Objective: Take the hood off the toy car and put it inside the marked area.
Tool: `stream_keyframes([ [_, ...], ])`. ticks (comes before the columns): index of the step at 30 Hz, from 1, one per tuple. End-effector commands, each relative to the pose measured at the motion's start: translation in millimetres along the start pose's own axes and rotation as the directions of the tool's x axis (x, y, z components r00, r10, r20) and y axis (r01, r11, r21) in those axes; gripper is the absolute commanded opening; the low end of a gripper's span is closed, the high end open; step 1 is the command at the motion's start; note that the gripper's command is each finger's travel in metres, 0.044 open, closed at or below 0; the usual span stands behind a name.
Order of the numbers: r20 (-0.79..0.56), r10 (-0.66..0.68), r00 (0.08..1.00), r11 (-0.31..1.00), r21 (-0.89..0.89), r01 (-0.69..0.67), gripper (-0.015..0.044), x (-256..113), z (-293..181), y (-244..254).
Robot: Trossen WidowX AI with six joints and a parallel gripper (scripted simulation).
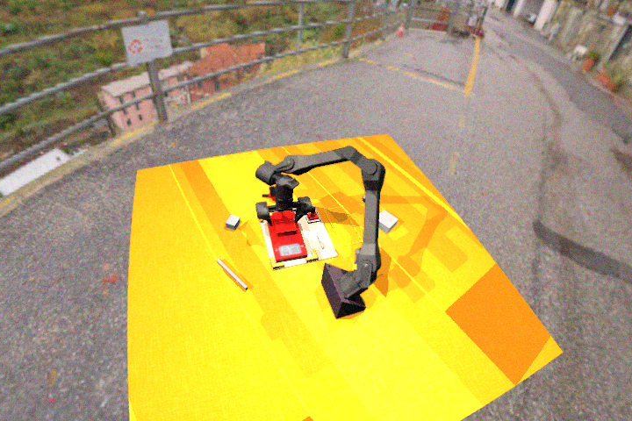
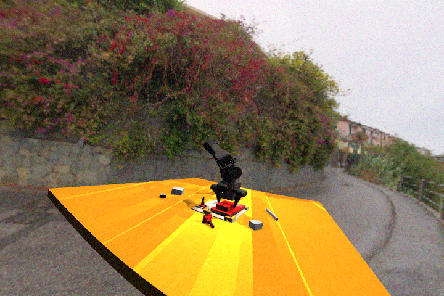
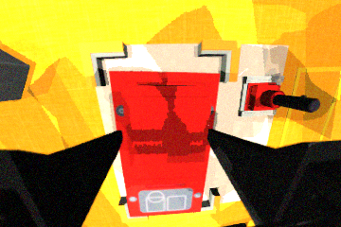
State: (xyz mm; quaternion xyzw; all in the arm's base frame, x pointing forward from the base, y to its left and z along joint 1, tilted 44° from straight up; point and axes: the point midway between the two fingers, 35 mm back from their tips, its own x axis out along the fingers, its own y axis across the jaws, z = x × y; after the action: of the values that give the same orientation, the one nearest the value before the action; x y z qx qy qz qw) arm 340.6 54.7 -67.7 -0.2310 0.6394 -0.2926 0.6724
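The toy car's hood, a long red piece with a grey panel at one end (image 1: 283,233) (image 2: 234,209) (image 3: 166,118), sits on a white base (image 1: 321,239) (image 3: 164,54). My gripper (image 1: 283,218) (image 2: 226,204) (image 3: 166,133) is open, pointing down, with one finger over each long side of the red piece. Whether the fingertips touch it cannot be told. A thin yellow outline (image 3: 322,69) to the right in the wrist view looks like the marked area; its full shape is hard to make out.
A red mount with a black stick (image 2: 203,203) (image 3: 260,96) stands beside the hood. A red-and-black piece (image 2: 207,218) lies nearby. Grey blocks (image 1: 233,222) (image 1: 387,220) (image 2: 255,224) (image 2: 177,190), a black disc (image 2: 163,195) and a white bar (image 1: 232,274) (image 2: 272,214) lie around.
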Motion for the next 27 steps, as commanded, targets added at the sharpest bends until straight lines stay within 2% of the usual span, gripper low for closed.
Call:
stream_keyframes([
  [1, 0.0, 0.0, 1.0, 1.0, 0.0, 0.0, 0.0335, -0.3, 0.1, 0.0],
  [10, 0.0, 0.0, 1.0, 1.0, 0.0, 0.0, 0.0275, -0.3, 0.1, 0.0],
  [20, 0.001, 0.001, 1.0, 1.0, 0.0, -0.001, 0.0012, -5.1, 0.3, 0.2],
  [27, 0.001, 0.001, 1.0, 1.0, 0.0, -0.001, 0.0, -9.7, 0.4, 0.4],
])
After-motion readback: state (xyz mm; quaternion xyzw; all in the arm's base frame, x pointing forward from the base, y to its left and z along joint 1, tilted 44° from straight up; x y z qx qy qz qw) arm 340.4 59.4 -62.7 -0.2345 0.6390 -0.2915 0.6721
